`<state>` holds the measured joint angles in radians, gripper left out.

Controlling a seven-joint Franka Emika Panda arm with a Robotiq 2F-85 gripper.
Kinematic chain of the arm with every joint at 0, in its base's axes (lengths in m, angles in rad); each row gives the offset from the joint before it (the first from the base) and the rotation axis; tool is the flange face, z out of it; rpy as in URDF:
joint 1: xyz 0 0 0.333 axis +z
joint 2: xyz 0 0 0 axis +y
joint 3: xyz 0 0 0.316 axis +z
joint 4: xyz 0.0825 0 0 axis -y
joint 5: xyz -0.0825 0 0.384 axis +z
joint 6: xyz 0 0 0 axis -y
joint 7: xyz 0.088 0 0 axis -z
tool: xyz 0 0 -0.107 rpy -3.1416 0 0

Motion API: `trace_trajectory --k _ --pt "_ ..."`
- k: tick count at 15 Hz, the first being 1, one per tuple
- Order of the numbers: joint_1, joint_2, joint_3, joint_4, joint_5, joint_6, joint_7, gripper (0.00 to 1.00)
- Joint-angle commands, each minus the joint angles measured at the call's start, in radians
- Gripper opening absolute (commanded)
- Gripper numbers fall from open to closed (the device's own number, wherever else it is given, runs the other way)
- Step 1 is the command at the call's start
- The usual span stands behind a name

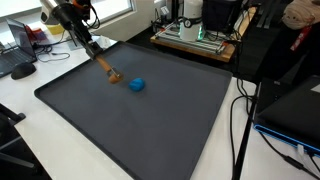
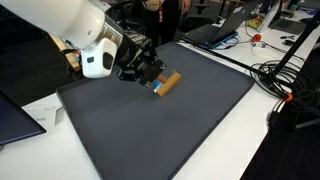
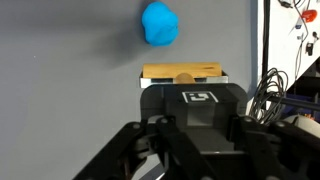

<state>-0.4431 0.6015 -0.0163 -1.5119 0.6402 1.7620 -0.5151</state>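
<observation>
My gripper (image 2: 150, 76) hangs well above the dark grey mat (image 2: 190, 130) and is shut on a light wooden roller (image 2: 171, 82), which juts out past the fingers. In the wrist view the roller (image 3: 182, 73) shows just beyond a black piece with a square marker (image 3: 196, 97) that sits between the jaws. A small blue ball (image 3: 160, 23) lies on the mat a short way ahead of the roller, apart from it. In an exterior view the ball (image 1: 137, 85) rests beside the roller (image 1: 111, 76), near the mat's middle.
The mat (image 1: 150, 130) covers most of a white table. Black cables (image 2: 285, 75) and a stand crowd one side. An equipment rack (image 1: 200, 30) and a laptop (image 1: 20, 45) stand along the back. Another laptop (image 2: 225, 28) sits beyond the mat.
</observation>
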Motion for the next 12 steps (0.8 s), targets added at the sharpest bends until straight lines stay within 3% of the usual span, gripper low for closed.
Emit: trace_trajectory --k 1,12 --pt "0.010 -0.134 -0.011 -0.165 0.032 0.058 -0.061 0.22" --pt "0.100 -0.381 -0.054 -0.492 0.022 0.323 -0.073 0.22"
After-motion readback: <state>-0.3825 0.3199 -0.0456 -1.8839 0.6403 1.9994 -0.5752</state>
